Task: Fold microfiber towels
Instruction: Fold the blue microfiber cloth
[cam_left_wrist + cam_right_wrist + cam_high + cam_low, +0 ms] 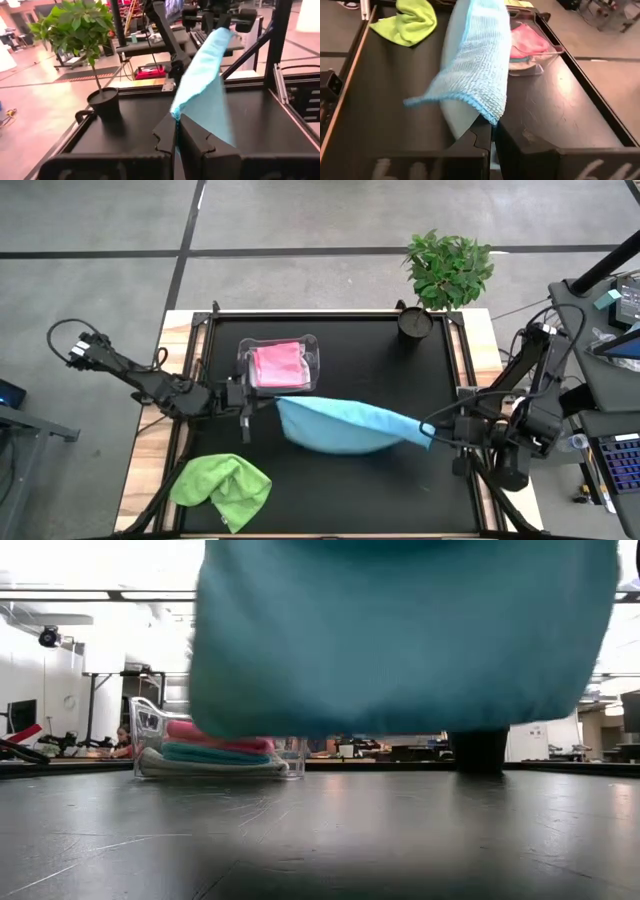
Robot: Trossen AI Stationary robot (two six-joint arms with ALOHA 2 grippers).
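A light blue towel hangs stretched between my two grippers above the middle of the table. My left gripper is shut on its left end and my right gripper on its right end. In the low view the towel hangs with its lower edge clear of the table. A lime green towel lies crumpled at the near left. A clear tub at the far middle holds a pink towel on top of a folded stack. My left gripper pinches the blue towel's left corner between its two shut fingers, coming nearly level from the table's left. From there the cloth runs across to the other gripper, lifted clear. My right gripper pinches the towel's right end at its stitched edge between its shut fingers, slanting down from the table's right. The cloth droops in a loose fold beside the fingers and hangs clear of the table.
A potted plant in a dark pot stands at the far right corner. The table has a raised frame along its sides. Bare black tabletop lies below and in front of the hanging towel.
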